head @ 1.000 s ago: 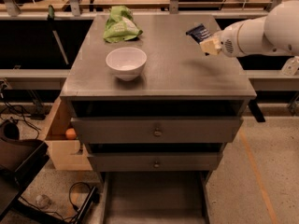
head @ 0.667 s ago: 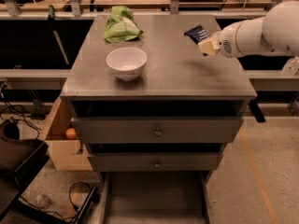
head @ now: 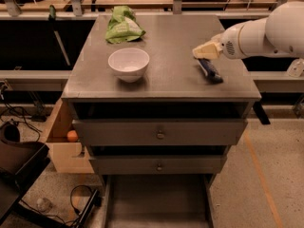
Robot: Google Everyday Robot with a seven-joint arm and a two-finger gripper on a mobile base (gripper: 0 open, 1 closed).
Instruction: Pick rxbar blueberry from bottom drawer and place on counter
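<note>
The cream pincer (head: 199,52) on the white arm (head: 266,34) hovers over the right side of the square grey metal tabletop (head: 171,42); it is spread wide. Just nearer, the small dark navy snack bar (head: 211,71) lies flat on the tabletop. A white round bowl (head: 128,64) sits left.

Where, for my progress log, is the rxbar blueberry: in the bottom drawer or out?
Out: the rxbar blueberry lies on the counter, just in front of the end effector near its right side.

Dim warm light; claw (head: 203,52) over counter (head: 169,82)
</note>
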